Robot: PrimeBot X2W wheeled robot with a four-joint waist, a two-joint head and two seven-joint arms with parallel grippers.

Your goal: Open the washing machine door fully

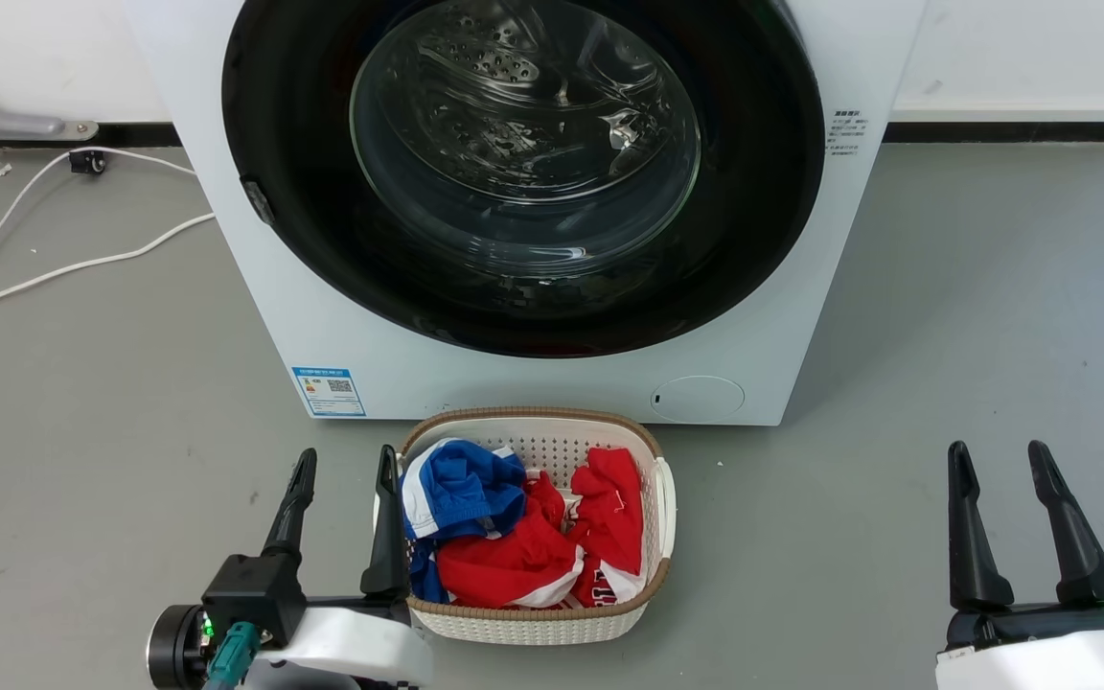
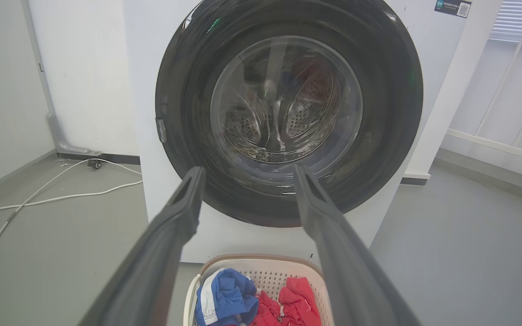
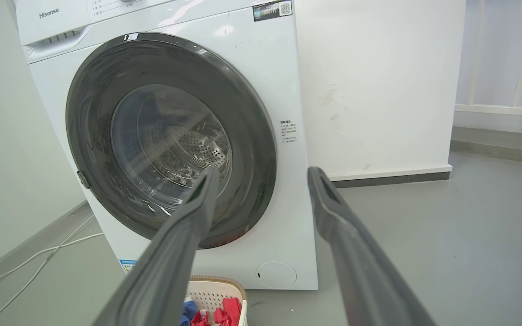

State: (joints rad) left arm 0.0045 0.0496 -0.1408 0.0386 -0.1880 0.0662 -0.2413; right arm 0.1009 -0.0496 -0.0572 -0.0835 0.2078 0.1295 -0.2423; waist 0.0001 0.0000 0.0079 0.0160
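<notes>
You have the big white boxy front-loading washing machine filling the top centre of the head view. Its large round glossy black door with the bulging clear glass centre sits shut, flush against the front. A small grey tab sits on the door's left rim.

In the right wrist view the brand "Hisense" reads at the upper left of the panel. A dark sticker with a QR code sits at the top, and a block of small print right of the door is too fine to read. In the head view a blue label sticker with a QR code is at the machine's lower left, and a small round flap at its lower right.

Your left gripper is at the lower left with its fingers spread and empty, one finger just beside the white woven laundry basket of red and blue clothes. Your right gripper is at the lower right, likewise spread and holding nothing.
</notes>
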